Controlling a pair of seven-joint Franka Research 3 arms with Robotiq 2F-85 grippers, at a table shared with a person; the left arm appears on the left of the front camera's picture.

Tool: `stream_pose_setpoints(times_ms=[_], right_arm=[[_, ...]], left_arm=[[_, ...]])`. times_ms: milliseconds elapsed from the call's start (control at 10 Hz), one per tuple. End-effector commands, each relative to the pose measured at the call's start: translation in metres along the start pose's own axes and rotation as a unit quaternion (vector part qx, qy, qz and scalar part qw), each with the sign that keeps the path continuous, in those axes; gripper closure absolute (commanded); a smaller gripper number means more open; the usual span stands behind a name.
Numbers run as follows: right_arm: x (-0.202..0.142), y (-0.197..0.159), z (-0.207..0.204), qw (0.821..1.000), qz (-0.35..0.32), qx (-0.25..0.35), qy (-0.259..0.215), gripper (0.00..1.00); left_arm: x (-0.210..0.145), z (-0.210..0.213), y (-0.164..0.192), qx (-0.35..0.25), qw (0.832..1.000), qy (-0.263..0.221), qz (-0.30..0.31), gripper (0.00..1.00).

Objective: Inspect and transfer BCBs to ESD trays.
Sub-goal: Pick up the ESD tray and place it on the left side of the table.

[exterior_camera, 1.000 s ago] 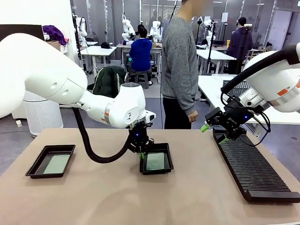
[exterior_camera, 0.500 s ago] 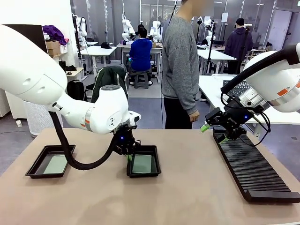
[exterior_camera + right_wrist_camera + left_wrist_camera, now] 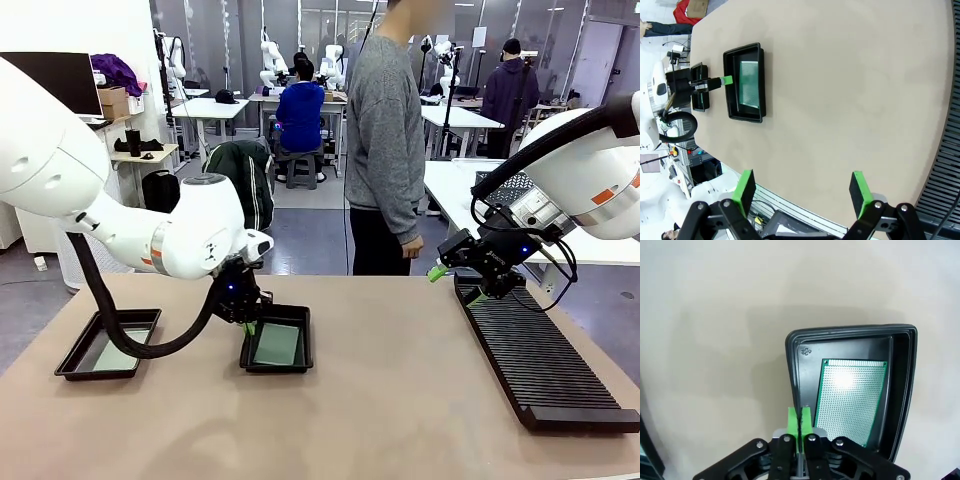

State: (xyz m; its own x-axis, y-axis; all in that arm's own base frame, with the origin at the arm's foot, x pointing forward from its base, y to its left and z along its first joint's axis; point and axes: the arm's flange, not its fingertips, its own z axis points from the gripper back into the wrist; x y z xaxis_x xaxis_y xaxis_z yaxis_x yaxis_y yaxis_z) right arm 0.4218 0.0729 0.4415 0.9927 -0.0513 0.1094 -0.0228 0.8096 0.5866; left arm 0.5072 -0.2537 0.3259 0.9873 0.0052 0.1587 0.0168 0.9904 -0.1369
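I see a beige table (image 3: 380,400) in an open lab. My left gripper (image 3: 800,421) pinches the rim of an ESD tray (image 3: 277,339) holding a BCB (image 3: 852,397). Left of that tray sits a second ESD tray (image 3: 108,343). Right of it, my right gripper (image 3: 802,192) hangs wide open above a ribbed rack (image 3: 540,360).

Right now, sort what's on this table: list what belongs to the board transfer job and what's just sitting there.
Part of the job:
- left gripper, shut on the rim of the middle ESD tray
- BCB lying in that tray
- second ESD tray at the table's left, with a BCB inside
- right gripper, open

Just there:
- long black slotted rack
- standing person
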Motion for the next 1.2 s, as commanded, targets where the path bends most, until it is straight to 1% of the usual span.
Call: stream_pose_setpoints(times_ms=[0,500,900,1100], right_arm=[[0.0,0.002,-0.001,1.0,-0.008,-0.002,-0.004,0.0],[0.0,0.002,-0.001,1.0,-0.008,-0.002,-0.004,0.0],[0.0,0.002,-0.001,1.0,-0.008,-0.002,-0.004,0.0],[0.0,0.002,-0.001,1.0,-0.008,-0.002,-0.004,0.0]], left_arm=[[-0.003,0.008,0.024,-0.004,1.0,0.01,-0.004,0.97],[-0.003,0.022,0.087,0.0,1.0,0.029,-0.004,0.97],[-0.001,0.028,0.121,0.002,0.999,0.039,0.008,0.97],[0.0,0.028,0.139,-0.006,0.999,0.038,0.014,0.97]])
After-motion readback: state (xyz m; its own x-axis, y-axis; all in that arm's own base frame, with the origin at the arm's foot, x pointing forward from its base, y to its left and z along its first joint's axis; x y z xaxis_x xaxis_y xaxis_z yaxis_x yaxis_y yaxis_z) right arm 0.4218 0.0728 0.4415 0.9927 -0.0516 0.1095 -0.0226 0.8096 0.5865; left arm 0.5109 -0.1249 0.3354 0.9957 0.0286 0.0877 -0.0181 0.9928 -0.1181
